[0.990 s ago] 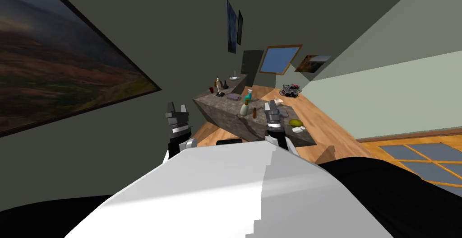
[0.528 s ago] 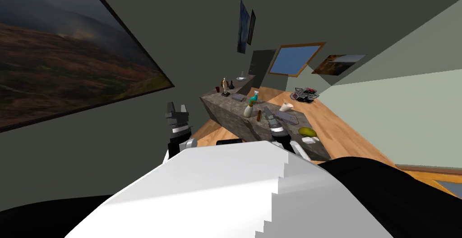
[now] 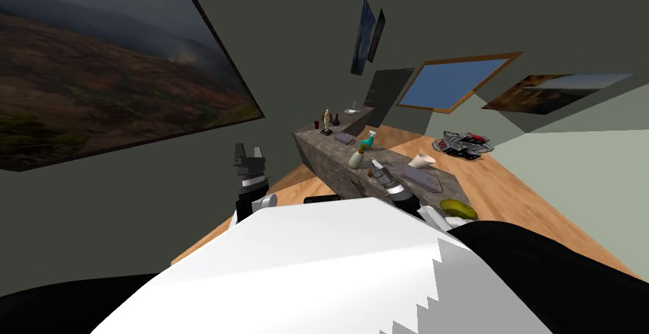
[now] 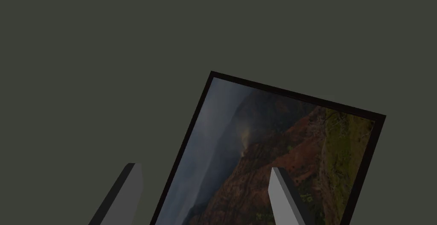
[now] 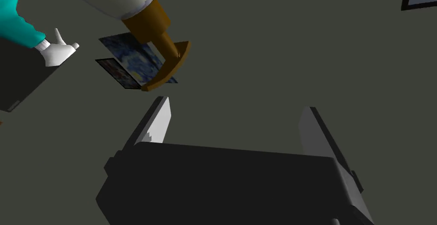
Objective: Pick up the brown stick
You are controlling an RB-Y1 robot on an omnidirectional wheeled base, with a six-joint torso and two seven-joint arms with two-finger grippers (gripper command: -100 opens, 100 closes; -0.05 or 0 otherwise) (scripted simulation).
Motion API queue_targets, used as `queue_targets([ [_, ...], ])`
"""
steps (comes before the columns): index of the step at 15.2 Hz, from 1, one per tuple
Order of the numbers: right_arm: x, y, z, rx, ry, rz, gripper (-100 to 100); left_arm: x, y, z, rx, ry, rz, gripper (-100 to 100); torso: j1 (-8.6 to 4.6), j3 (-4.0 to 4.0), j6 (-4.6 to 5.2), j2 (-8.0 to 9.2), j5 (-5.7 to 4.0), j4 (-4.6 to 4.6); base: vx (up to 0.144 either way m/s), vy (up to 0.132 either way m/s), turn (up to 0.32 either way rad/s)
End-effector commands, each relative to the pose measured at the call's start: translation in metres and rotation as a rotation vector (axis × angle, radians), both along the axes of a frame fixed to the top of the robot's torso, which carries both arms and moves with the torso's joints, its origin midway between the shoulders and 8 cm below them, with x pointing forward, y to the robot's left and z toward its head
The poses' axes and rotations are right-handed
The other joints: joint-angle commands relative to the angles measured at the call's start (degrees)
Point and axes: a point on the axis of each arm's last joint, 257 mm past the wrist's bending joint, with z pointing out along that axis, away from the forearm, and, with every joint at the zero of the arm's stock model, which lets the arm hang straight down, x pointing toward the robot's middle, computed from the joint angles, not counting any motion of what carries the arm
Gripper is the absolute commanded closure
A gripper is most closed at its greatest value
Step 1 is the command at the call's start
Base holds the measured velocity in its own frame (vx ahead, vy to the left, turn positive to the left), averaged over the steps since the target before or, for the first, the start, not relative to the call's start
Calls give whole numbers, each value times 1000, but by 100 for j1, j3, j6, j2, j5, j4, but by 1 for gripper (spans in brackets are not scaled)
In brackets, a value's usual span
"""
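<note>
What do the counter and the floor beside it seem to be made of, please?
The counter looks like matt stone: mottled grey-brown speckling on top and side. The floor looks like wood, perhaps laminate: warm orange-brown with faint streaky grain.

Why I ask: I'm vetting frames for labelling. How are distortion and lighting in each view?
Head view: the wide lens splays the walls and the camera's downward tilt slants much of the view, the counter included; light dim. Right wrist view: no glare, the right tool open. Left wrist view: dim, left tool open.
</note>
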Motion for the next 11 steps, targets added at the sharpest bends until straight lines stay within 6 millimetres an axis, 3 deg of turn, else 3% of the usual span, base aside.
queue_targets([
  [1,-9,-5,-14,-84,42,5,-100,0,0,0,0,0,0,0,0,0,0,0,0,0,-7,-45,301],
  [8,-50,-29,-76,-427,219,61,-100,0,0,0,0,0,0,0,-3,-1,2,-1,-1,0,-13,-49,361],
  [10,-56,-30,-83,-451,240,67,-100,0,0,0,0,0,0,0,-2,0,1,1,0,0,-16,-44,222],
  [11,-70,-38,-97,-527,287,88,-100,0,0,0,0,0,0,0,2,-1,5,-2,-1,0,-8,-28,327],
])
